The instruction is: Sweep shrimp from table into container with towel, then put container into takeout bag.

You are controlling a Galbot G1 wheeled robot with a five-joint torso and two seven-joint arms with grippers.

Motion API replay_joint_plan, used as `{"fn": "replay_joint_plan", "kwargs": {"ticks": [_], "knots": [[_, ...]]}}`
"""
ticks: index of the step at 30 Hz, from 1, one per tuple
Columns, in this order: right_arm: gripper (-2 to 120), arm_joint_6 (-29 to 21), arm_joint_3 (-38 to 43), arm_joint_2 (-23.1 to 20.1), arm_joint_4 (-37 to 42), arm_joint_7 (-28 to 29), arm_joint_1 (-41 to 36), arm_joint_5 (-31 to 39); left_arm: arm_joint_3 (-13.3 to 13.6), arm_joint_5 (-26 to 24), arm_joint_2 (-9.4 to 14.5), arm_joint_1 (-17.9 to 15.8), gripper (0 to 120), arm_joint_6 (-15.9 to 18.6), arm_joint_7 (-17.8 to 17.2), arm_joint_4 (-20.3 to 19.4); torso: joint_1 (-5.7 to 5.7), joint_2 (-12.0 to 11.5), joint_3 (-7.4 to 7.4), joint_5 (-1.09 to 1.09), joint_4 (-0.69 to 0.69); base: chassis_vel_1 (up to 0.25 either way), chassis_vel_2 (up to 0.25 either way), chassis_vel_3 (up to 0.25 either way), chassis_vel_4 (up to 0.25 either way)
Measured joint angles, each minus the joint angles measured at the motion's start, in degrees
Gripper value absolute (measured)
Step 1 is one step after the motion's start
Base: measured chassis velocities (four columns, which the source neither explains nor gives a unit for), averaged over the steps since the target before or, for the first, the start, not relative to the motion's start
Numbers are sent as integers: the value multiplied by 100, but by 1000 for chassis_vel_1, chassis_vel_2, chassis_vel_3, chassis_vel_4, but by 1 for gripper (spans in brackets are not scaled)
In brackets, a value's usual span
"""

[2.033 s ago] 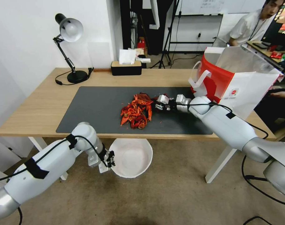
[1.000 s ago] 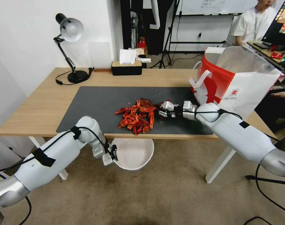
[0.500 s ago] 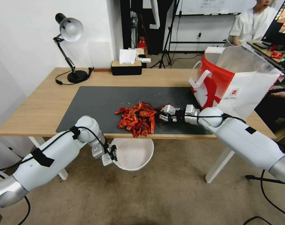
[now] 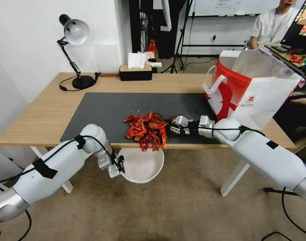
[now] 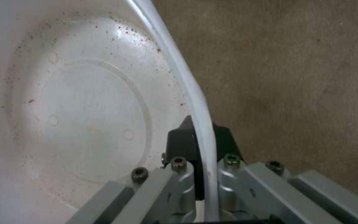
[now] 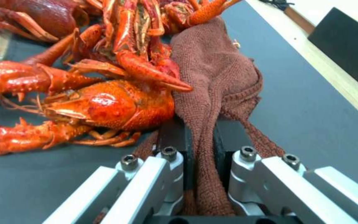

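- head view: i see the shrimp [image 4: 146,130] piled at the near edge of the dark mat [image 4: 102,113] on the desk [image 4: 42,113], a few hanging over the edge just above the container [image 4: 142,165].
- my left end effector [image 4: 119,166] holds the white container by its rim below the desk edge, over the floor [image 4: 179,207].
- my right end effector [image 4: 175,125] lies low on the mat just beside the pile, with the dark red towel [image 4: 157,118] bunched against the shrimp.
- the takeout bag [image 4: 251,88] stands open on the desk's right end, behind the right arm.
- left wrist view: the left end effector [image 5: 203,146] is clamped on the container [image 5: 75,109] rim, one finger inside and one outside; the bowl holds only red specks.
- right wrist view: the right end effector [image 6: 202,155] is closed on a fold of the towel [image 6: 212,81], which touches the shrimp [image 6: 104,102] on the mat [image 6: 303,112].
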Motion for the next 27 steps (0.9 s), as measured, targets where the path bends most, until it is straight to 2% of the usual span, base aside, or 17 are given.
{"fn": "replay_joint_plan", "kwargs": {"ticks": [14,27], "knots": [[7,-54,80,-20,184,21,-147,-11,17,-11,50,-21,0,-9,7,-25,0,0,0,0,2,0,0,0,0],[7,-116,187,-58,410,99,-346,-22,55,-14,-5,-47,0,-3,29,-32,0,0,1,0,1,0,0,0,0]]}}
